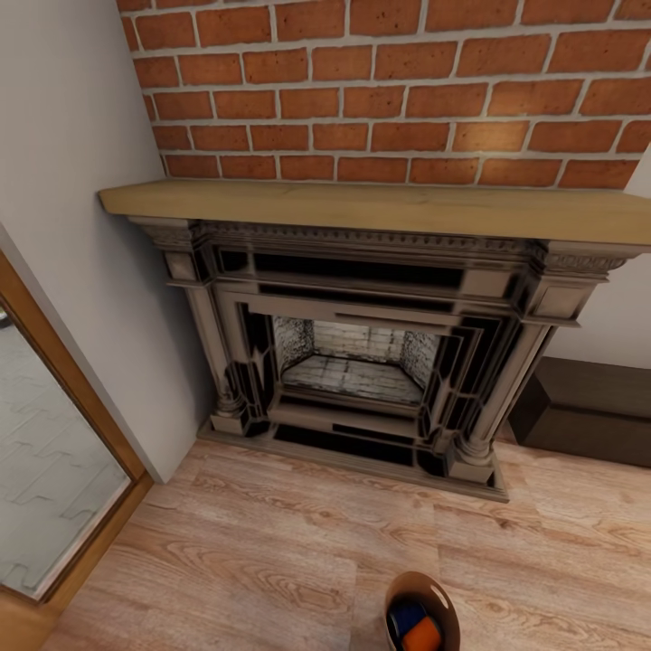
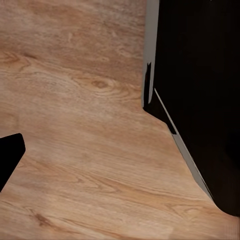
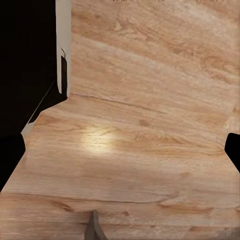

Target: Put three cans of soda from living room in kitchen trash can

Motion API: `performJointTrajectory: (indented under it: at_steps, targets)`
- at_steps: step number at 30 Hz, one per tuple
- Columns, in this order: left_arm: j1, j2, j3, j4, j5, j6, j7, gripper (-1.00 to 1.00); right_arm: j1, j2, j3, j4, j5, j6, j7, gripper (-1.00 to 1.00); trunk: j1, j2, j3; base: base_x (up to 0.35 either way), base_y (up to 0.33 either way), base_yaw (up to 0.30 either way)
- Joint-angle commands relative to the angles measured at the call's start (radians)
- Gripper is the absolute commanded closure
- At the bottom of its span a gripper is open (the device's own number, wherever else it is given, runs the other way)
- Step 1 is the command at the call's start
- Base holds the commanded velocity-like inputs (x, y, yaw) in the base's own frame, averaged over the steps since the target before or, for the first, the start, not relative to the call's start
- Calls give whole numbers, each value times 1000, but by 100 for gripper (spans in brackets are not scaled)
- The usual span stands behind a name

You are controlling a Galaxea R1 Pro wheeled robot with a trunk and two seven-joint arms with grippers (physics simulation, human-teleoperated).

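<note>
The tash can (image 1: 445, 604) stands on the wooden floor at the bottom edge of the head view, its brown inside facing up. Inside it lie a dark blue can of soda (image 1: 406, 617) and a bright orange can of soda (image 1: 423, 636); a third can is hidden or out of view. In the left wrist view my left gripper (image 2: 120, 156) hangs over bare floor with one dark fingertip (image 2: 10, 157) at the picture's edge. My right gripper (image 3: 120, 152) is open over the floor, fingertips (image 3: 233, 150) far apart, nothing between them.
A dark fireplace (image 1: 362, 362) with a wooden mantel (image 1: 362, 206) stands ahead under a red brick wall (image 1: 389, 81). A wood-framed opening (image 1: 54, 452) is at the left, a low dark block (image 1: 588, 407) at the right. My black base (image 2: 200, 90) shows beside both grippers.
</note>
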Motion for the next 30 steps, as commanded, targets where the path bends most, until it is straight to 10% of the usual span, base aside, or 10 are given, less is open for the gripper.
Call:
performJointTrajectory:
  at_steps: [1, 30]
  targets:
    - [0, -1, 0, 0, 0, 0, 0, -100, 0, 0, 0, -1, 0, 0, 0, -100, 0, 0, 0, 0, 0, 0]
    - [-4, -7, -3, -2, 1, -2, 1, -100, 0, 21, 2, -1, 2, 2, 2, -100, 0, 0, 0, 0, 0, 0]
